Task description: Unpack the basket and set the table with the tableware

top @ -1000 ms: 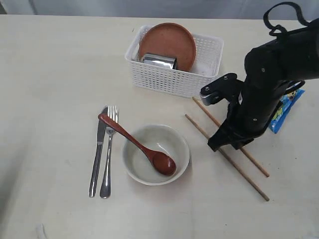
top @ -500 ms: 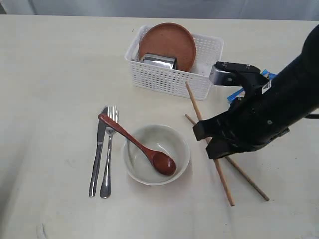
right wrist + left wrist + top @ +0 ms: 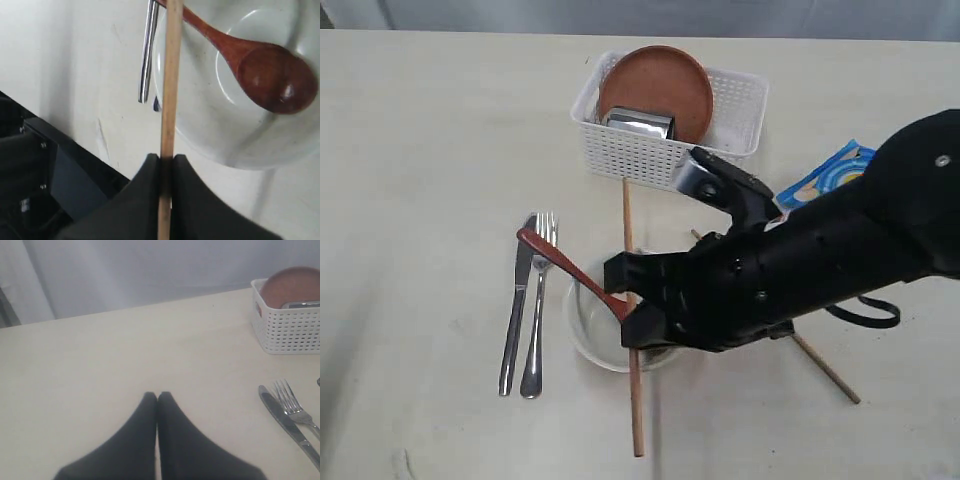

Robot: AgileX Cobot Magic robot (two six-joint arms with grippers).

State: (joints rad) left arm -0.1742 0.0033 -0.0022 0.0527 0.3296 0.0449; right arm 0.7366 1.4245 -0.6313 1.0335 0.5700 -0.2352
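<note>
**Exterior view.** The right gripper (image 3: 632,312) hangs over the bowl (image 3: 578,322). Its jaws are narrowed on one chopstick (image 3: 626,212), which runs from just beside the basket (image 3: 650,160) across the bowl. The second chopstick (image 3: 825,365) lies on the table (image 3: 420,150), partly hidden under the arm. The plate (image 3: 655,85) and cup (image 3: 638,123) sit in the basket. The knife (image 3: 513,320) and fork (image 3: 534,330) lie side by side near the bowl, and the spoon (image 3: 560,262) rests in the bowl with its handle over the fork.

**Left wrist view.** The left gripper (image 3: 157,396) is over bare table, jaws pressed together and empty.

**Right wrist view.** The held chopstick crosses the bowl's rim and the spoon's handle.

**Step in hand.** The chopsticks are probably being laid out. The next move calls for lowering this one, laying it across the bowl, then pairing the other with it. The plate and cup are not yet unpacked.
</note>
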